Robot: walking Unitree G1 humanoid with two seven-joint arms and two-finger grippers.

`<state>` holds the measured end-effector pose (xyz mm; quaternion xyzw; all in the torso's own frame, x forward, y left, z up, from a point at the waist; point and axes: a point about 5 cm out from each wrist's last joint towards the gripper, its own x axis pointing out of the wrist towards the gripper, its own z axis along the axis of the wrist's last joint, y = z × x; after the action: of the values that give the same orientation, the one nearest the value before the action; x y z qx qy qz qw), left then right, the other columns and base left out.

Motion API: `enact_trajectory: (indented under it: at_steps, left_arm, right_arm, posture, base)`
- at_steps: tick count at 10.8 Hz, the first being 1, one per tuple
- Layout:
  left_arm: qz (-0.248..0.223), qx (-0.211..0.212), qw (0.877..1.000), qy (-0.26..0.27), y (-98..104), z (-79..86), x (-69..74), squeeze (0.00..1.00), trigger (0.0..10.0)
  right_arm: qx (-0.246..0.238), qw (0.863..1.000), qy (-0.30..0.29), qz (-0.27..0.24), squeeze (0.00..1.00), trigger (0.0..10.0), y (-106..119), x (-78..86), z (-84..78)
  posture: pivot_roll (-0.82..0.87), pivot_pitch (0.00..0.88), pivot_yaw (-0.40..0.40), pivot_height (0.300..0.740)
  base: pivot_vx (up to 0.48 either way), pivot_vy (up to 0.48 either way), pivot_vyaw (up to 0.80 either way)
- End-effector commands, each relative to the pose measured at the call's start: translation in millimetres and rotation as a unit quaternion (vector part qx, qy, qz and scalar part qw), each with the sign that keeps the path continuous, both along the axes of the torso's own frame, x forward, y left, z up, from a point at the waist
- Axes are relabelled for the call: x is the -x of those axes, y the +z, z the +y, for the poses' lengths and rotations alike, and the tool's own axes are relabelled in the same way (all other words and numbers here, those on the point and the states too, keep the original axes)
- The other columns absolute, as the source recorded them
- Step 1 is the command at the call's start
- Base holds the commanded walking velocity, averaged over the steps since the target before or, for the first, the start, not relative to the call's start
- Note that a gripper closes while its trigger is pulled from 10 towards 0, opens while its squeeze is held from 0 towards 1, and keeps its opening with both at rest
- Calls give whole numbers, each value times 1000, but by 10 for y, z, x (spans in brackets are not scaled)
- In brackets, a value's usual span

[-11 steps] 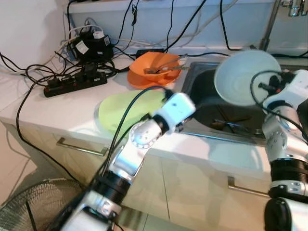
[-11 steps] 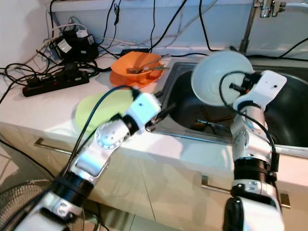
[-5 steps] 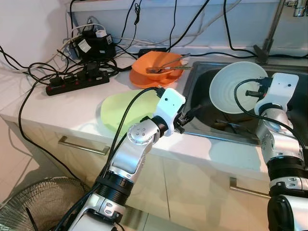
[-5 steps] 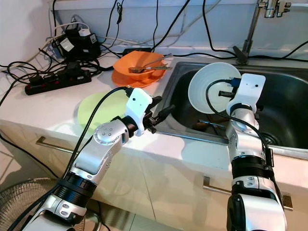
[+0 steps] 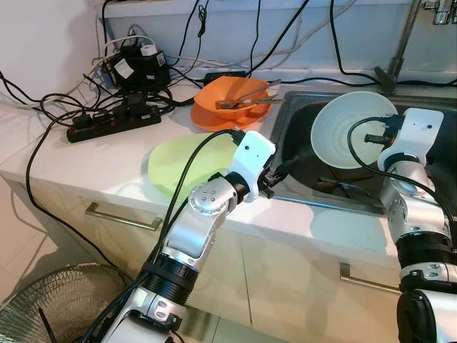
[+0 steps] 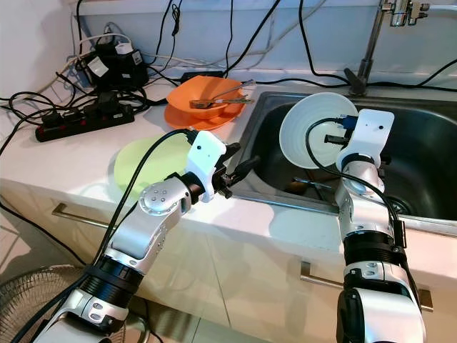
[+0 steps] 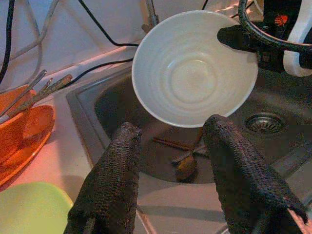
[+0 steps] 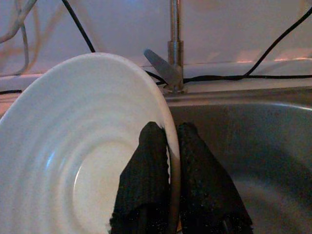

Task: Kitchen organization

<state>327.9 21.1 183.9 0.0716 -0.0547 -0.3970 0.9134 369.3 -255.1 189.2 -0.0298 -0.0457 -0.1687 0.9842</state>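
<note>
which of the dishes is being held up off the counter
The white bowl: the right gripper pinches its rim and holds it tilted over the sink. The green plate and orange bowl rest on the counter.

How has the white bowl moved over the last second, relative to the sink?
Yes. The white bowl, pinched by the right gripper, moved down slightly and is still held over the basin.

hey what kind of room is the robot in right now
Most likely a home kitchen: a steel sink with a tap is set in a white counter over cabinet drawers. The right gripper holds a white bowl above the sink, and orange dishes sit nearby.
</note>
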Motion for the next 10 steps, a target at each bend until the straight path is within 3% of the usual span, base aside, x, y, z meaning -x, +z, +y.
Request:
enact_trajectory:
  at_steps: [1,2,3,6,10]
  left_arm:
    - [2,1,1000,7,-1,55,-6,0,10000]
    - [21,4,1000,5,-6,61,-3,0,10000]
    - [133,11,991,6,-214,81,21,0,10000]
    - [119,52,991,22,-161,98,-19,0,10000]
    - [157,15,987,-1,-249,76,27,0,10000]
  right_arm:
    - [6,999,5,-32,0,10000,161,-33,25]
    - [18,999,4,-28,0,10000,136,-54,27]
    - [125,990,47,49,0,10000,-173,-128,227]
    - [119,990,54,49,0,10000,-199,-142,257]
    - [136,987,69,57,0,10000,-218,-182,293]
  posture:
    - [56,0,123,740]
    - [56,0,123,740]
    - [65,0,121,740]
    - [67,0,119,740]
    - [71,0,120,740]
  base:
    - [0,0,0]
    - [0,0,0]
    - [0,0,0]
    - [0,0,0]
    - [0,0,0]
